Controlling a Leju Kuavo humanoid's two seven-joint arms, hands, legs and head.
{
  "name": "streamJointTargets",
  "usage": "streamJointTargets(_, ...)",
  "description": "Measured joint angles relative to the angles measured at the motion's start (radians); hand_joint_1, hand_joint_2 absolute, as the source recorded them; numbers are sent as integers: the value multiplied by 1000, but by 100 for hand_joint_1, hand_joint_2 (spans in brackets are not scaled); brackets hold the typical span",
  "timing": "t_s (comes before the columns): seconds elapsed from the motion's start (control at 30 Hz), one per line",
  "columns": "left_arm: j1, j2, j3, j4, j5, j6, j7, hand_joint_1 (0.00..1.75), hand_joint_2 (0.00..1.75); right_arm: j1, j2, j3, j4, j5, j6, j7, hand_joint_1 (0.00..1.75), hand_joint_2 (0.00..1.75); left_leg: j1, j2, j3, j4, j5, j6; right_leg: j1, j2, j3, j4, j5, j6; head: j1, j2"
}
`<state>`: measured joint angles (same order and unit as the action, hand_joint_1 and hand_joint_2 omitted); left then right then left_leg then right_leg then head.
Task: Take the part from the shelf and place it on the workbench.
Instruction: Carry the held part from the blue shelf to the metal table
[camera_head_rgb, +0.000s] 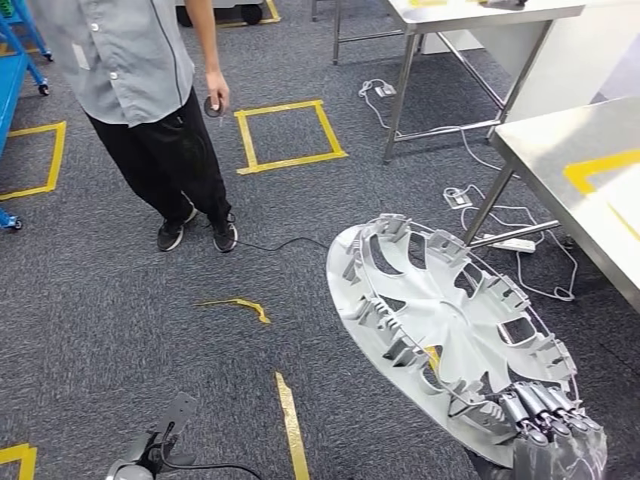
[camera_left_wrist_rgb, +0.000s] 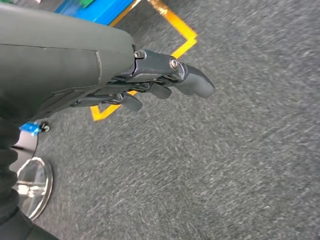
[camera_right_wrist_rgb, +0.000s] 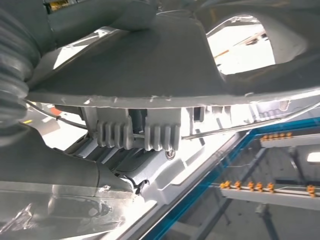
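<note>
One big grey wheel cover (camera_head_rgb: 445, 320) is sitting at four o'clock in the head view, tilted above the carpet. The right hand (camera_head_rgb: 547, 415) is gripping its near rim. A shiny bench (camera_head_rgb: 573, 175) is waiting at two o'clock, and a person (camera_head_rgb: 151, 80) is standing at eleven o'clock.

Left wrist view: the left hand (camera_left_wrist_rgb: 162, 85) is hanging over carpet, fingers apart, holding nothing.

Right wrist view: the cover's ribbed underside (camera_right_wrist_rgb: 151, 100) is pressing close to the camera.

Person (camera_head_rgb: 151, 90) left, workbench (camera_head_rgb: 573, 190) right.

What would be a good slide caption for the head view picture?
Robot's right hand carries a silver wheel cover toward the steel workbench.
</note>
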<state>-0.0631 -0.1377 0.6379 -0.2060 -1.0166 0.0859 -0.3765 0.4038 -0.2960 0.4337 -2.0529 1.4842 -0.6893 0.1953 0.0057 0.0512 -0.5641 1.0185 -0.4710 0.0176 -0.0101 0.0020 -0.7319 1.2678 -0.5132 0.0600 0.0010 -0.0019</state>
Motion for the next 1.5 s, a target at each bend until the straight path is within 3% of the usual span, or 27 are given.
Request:
streamJointTargets(0.07,-1,0,0,0,0,-3,-2,0,175,-2,0,0,1,0,0,0,175,175,-3,20,6,1,-6,-6,4,-37,81,-141,52,-4,0,0)
streamJointTargets(0.13,-1,0,0,0,0,-5,-4,0,175,-6,0,0,2,-1,0,0,175,175,-8,37,9,3,-10,-14,11,-60,123,-216,68,-13,-1,0)
streamJointTargets(0.2,-2,0,0,0,0,-7,-5,0,175,-8,0,0,4,-1,0,0,175,175,-9,56,13,1,-11,-23,15,-42,121,-222,69,-25,-2,0)
streamJointTargets(0.23,-4,0,0,0,0,-7,-5,0,175,-6,0,0,4,-1,0,0,175,175,-7,54,14,2,-14,-29,14,-30,121,-225,71,-31,-2,0)
streamJointTargets(0.3,-6,1,0,0,0,-8,-7,0,175,-9,-1,0,5,-2,0,0,175,175,-3,14,-5,48,-47,-39,8,-9,122,-232,77,-43,-5,0)
streamJointTargets(0.37,-4,1,-1,0,0,-10,-8,0,175,-14,-1,0,5,-2,0,0,175,175,-2,-32,-63,170,-109,-43,4,13,121,-234,80,-50,-10,0)
streamJointTargets(0.4,-2,0,-1,0,0,-10,-8,0,175,-15,-1,0,6,-2,0,0,175,175,-2,-39,-95,233,-131,-43,4,26,121,-234,80,-51,-11,0)
streamJointTargets(0.43,0,1,-1,0,0,-11,-8,0,175,-16,-1,0,6,-2,0,0,175,175,-2,-42,-117,273,-137,-43,3,40,121,-234,81,-51,-11,0)
streamJointTargets(0.47,0,1,-1,0,0,-11,-8,0,175,-16,-1,0,8,-2,0,-1,175,175,-2,-43,-124,278,-123,-43,3,53,122,-233,81,-51,-11,0)
streamJointTargets(0.53,0,3,-1,0,0,-11,-8,0,175,-16,-1,0,10,-2,0,-1,175,175,2,-59,-86,183,-52,-43,-1,81,124,-233,81,-47,-11,0)
streamJointTargets(0.6,0,3,-1,0,0,-11,-8,0,175,-17,-1,1,11,-2,0,-1,175,175,10,-103,-32,57,1,-45,-2,107,120,-228,82,-38,-11,0)
streamJointTargets(0.67,-1,2,-1,0,0,-11,-8,0,175,-17,-1,1,12,-2,0,-1,175,175,12,-125,-12,7,7,-42,-3,129,110,-228,85,-25,-10,0)
streamJointTargets(0.7,-1,2,-1,0,0,-11,-8,0,175,-16,-2,1,12,-2,0,-1,175,175,12,-116,-11,4,6,-36,-5,140,104,-232,89,-18,-10,0)
streamJointTargets(0.73,-2,1,-1,0,0,-11,-8,0,175,-14,-3,2,12,-2,0,-1,175,175,11,-104,-11,2,9,-29,-6,141,100,-234,91,-12,-10,0)
streamJointTargets(0.8,-4,1,-1,0,0,-11,-9,0,175,-12,-4,3,13,-3,0,-1,175,175,12,-81,-10,-2,12,-14,-3,94,78,-201,69,-4,-5,0)
streamJointTargets(0.87,-2,3,0,0,0,-12,-9,0,175,-16,-5,3,13,-4,0,-1,175,175,7,-57,-10,-3,10,-5,1,28,28,-88,6,0,0,0)
streamJointTargets(0.93,1,3,0,0,0,-14,-10,0,175,-18,-5,4,14,-5,0,-2,175,175,3,-30,-9,-2,8,-1,0,8,-24,30,-43,3,0,0)
streamJointTargets(0.97,1,3,0,0,0,-17,-11,0,175,-18,-5,4,14,-5,0,-2,175,175,2,-18,-8,-2,7,-1,0,6,-29,48,-43,3,0,0)
streamJointTargets(1.03,1,3,0,0,0,-21,-16,0,175,-17,-6,4,15,-6,0,-2,175,175,1,5,-3,-2,3,-2,1,-4,23,-38,8,0,0,0)
streamJointTargets(1.1,1,3,0,0,0,-23,-20,0,175,-18,-6,6,16,-6,0,-3,175,175,-2,25,5,-1,-3,-9,6,-45,102,-174,52,-6,0,0)
streamJointTargets(1.17,1,3,0,0,0,-23,-22,0,175,-20,-6,6,17,-6,0,-3,175,175,-5,41,9,-1,-6,-19,13,-64,132,-227,61,-15,-2,0)
streamJointTargets(1.23,0,2,0,0,0,-24,-23,0,175,-19,-7,6,18,-7,0,-4,175,175,-4,57,10,-3,-6,-30,16,-42,128,-228,66,-28,-2,0)
streamJointTargets(1.3,-2,2,0,0,0,-24,-24,0,175,-18,-8,7,18,-8,0,-6,175,175,-1,36,3,17,-25,-41,11,-21,128,-235,72,-40,-3,0)
streamJointTargets(1.37,-1,3,0,0,0,-24,-25,0,175,-21,-8,7,18,-8,0,-9,175,175,2,-16,-40,111,-78,-48,5,1,129,-241,76,-49,-6,0)
streamJointTargets(1.43,4,3,0,0,-1,-24,-26,0,175,-24,-8,6,19,-10,0,-15,175,175,2,-39,-105,239,-126,-51,3,27,129,-241,77,-52,-8,0)
streamJointTargets(1.47,5,4,0,0,-2,-24,-26,0,175,-25,-8,6,19,-13,0,-18,175,175,2,-42,-124,271,-127,-52,3,42,129,-241,77,-52,-9,0)
streamJointTargets(1.5,6,4,0,0,-2,-25,-26,0,175,-26,-8,6,19,-16,0,-23,175,175,3,-44,-126,264,-106,-52,2,57,129,-240,77,-52,-8,0)
